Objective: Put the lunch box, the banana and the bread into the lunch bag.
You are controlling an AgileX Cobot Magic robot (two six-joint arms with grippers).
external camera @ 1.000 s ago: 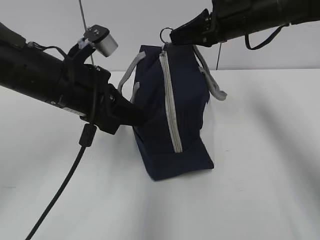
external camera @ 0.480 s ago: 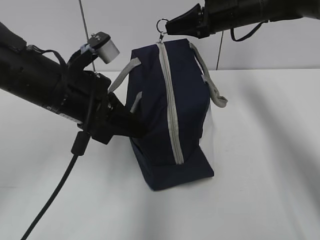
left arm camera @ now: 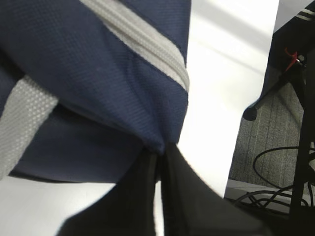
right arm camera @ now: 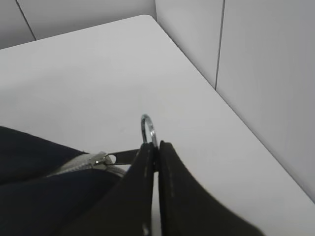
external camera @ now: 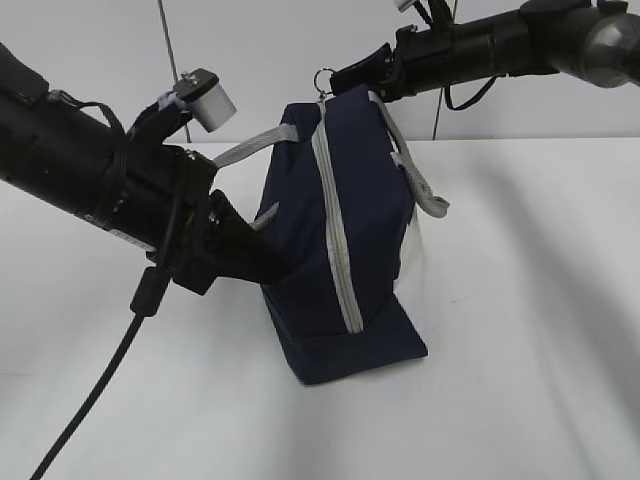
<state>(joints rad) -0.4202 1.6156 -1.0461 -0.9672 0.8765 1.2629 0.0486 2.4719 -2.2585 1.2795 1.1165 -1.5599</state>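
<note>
Lunch bag (external camera: 340, 240) is stood on end mid-bench (external camera: 520, 300), zipper (external camera: 335, 235) shut. Near left, left fingers (left arm camera: 160, 162) are clamped on bag fabric. Far top, right fingers (right arm camera: 156, 152) are pinched on the ring pull (right arm camera: 147, 129). Opening step judged in hand (food unseen); next, pull drawn along zipper while bag is braced.

Black fingers (left arm camera: 147, 196) pinching lunch bag (left arm camera: 98, 83)

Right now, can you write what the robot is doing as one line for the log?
left gripper: shut on lunch bag fabric | right gripper: shut on ring pull | zipper: closed | bag: upright on table
</note>
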